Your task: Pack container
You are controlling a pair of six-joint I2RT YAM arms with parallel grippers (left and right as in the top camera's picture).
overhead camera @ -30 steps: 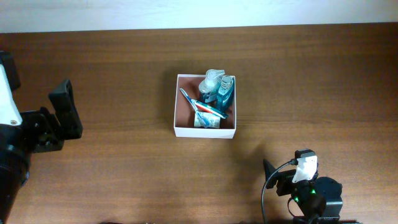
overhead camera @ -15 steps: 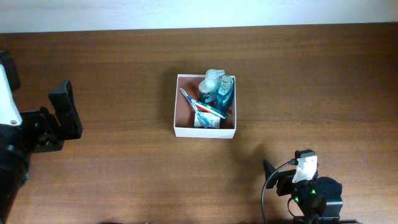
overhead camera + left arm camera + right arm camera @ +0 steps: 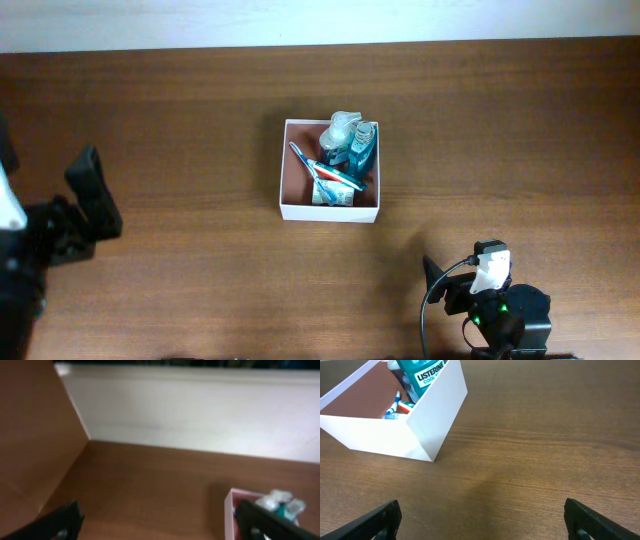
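Container loaded, both grippers off it.
Overhead: container (image 3: 330, 212) sits mid-table (image 3: 180, 110) with toiletries (image 3: 342, 158) inside; left gripper (image 3: 92, 192) is far left, right gripper (image 3: 433, 280) near the front. Left wrist: fingers spread, empty. Right wrist: same, with the container close ahead. It looks like light, thin card that dents easily, so you should pinch a wall rim gently.

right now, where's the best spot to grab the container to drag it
Probably the container wall facing the left gripper, pinched from above, one finger inside: the rim is thin and upright, and the toiletries crowd the opposite side.
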